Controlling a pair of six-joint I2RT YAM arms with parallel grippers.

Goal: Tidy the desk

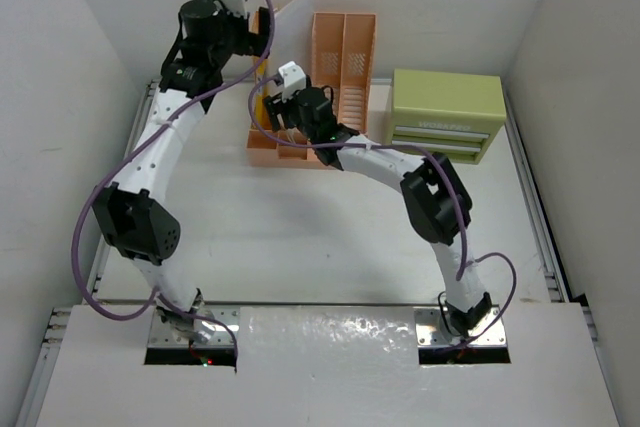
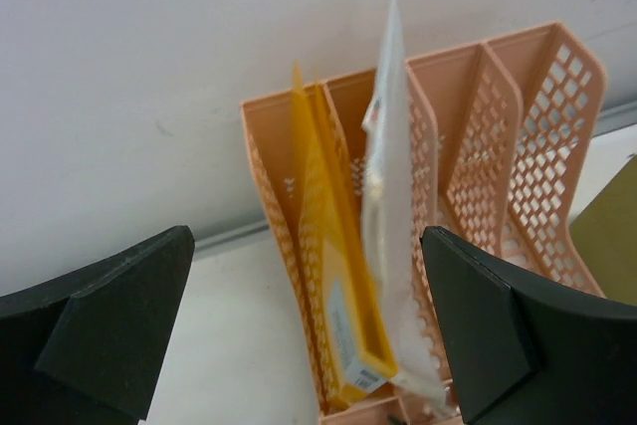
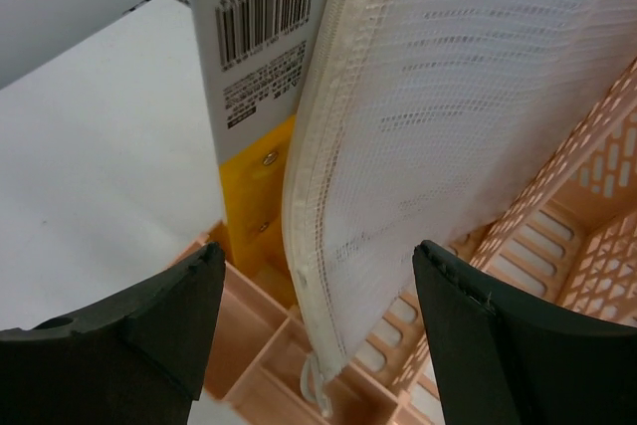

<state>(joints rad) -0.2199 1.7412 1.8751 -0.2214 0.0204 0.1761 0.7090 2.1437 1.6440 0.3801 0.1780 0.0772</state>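
On the white desk (image 1: 300, 237) a peach slotted rack (image 1: 335, 82) stands at the back. A yellow folder (image 2: 338, 286) with a barcode label (image 3: 264, 17) and a white mesh zip pouch (image 2: 388, 196) stand upright in its left slots. My left gripper (image 1: 264, 33) hovers at the rack's far left end, open wide, and in its wrist view the folder and pouch stand between its fingers (image 2: 109, 325) without touching them. My right gripper (image 1: 268, 113) is at the rack's near left end, open. The pouch's lower corner (image 3: 398, 176) hangs between its fingers (image 3: 498, 335), apart from both.
A green drawer box (image 1: 447, 112) sits to the right of the rack at the back. White walls close in the desk on the left, back and right, with metal rails (image 1: 530, 197) along the edges. The rack's right slots (image 2: 537, 146) hold nothing visible.
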